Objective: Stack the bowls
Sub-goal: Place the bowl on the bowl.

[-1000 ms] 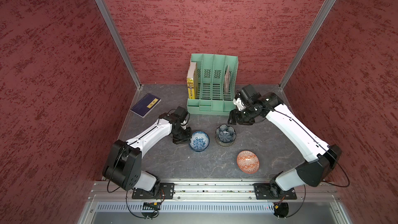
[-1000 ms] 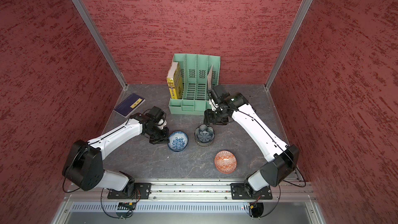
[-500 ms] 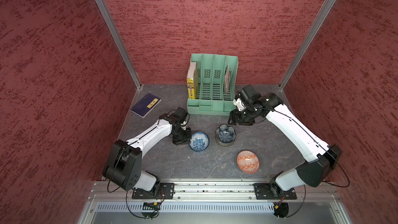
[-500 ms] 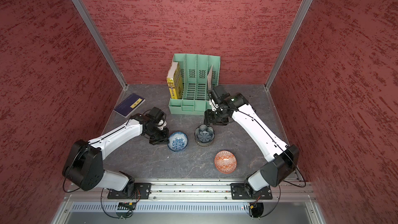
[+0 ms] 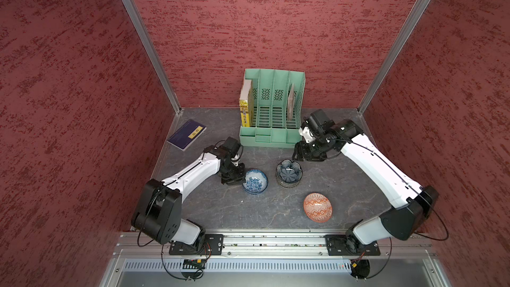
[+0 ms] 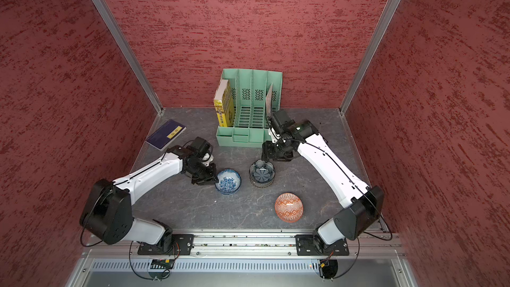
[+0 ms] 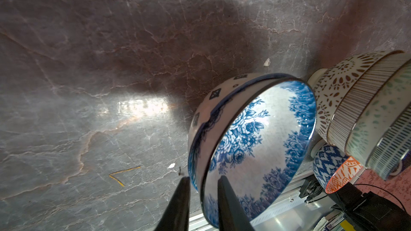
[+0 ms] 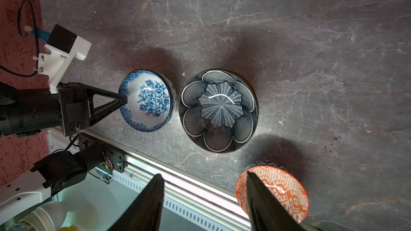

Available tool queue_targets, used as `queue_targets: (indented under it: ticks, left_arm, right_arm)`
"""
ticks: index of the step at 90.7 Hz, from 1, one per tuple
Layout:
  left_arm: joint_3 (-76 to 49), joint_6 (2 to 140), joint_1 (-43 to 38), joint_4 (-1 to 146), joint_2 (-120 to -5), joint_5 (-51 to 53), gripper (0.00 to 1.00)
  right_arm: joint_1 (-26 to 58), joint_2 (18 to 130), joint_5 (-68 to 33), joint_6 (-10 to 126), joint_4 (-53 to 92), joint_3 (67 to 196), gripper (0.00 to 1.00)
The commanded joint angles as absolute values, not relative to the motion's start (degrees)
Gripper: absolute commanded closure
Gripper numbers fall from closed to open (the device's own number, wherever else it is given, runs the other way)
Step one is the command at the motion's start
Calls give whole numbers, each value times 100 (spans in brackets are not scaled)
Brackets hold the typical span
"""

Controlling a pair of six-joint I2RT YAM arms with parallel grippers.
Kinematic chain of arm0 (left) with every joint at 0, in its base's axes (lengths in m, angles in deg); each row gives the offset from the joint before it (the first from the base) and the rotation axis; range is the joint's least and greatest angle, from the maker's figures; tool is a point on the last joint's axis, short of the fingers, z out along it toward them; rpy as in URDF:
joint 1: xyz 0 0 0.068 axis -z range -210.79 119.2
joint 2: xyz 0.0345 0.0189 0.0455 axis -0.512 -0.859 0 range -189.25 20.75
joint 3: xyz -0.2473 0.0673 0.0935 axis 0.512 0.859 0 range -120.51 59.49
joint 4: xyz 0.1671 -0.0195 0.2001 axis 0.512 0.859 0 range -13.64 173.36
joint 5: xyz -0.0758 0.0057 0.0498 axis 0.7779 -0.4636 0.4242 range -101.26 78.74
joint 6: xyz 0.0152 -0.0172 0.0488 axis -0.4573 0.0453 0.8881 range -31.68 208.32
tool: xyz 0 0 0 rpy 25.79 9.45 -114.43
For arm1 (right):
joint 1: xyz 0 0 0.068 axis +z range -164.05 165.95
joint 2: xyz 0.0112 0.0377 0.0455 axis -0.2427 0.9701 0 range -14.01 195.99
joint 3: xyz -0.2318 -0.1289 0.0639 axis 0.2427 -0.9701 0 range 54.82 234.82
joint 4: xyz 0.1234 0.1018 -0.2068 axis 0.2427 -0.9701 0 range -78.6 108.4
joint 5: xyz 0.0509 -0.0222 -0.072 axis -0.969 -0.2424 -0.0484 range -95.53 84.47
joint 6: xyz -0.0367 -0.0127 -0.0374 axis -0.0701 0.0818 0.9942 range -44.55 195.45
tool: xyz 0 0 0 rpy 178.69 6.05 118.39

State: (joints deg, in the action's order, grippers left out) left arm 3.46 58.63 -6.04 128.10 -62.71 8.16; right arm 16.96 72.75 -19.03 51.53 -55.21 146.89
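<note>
The left gripper [image 5: 241,179] reaches in from the left to the left rim of a blue-white floral bowl [image 5: 255,181]; in the left wrist view its fingers [image 7: 224,194] stand narrowly apart astride that rim, one outside the wall and one inside, with a sliver of slack showing on the inner side. The bowl sits on the grey table [image 5: 262,216], just left of the stack of bowls [image 5: 289,174]; the stack is topped by the dark scalloped flower bowl [image 8: 219,107], and a white lattice bowl [image 7: 333,85] shows low in it. The orange-white diamond bowl [image 5: 318,207] lies alone, nearer and to the right, apart from the stack. The right gripper [image 5: 298,155] hangs just beyond the stack's far side, fingers spread fairly wide and holding nothing. The green file rack [image 5: 271,122] stands at the far wall; a blue notebook [image 5: 187,134] lies far left.
</note>
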Motion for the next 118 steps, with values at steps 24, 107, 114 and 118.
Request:
queue_targets:
  ticks: [24,107,114,118]
  left_arm:
    - [357,5865,-522,12979,-5877,970,75]
    - [625,5583,-188,12922,-5773,931,96]
    - [630,5586,-188,12903,-5789,926,98]
    - [643,5587,-188,12882,-5806,927,98]
  right_arm:
    - [1629,7139,-1950,5219,-5438,14587,38]
    - [1631,7115,-2024,5202,-5411,14500,39]
    - [1633,7115,-2025,5211,-5410,14507,39]
    - [1631,7120,-2021,5212,-5411,14507,40]
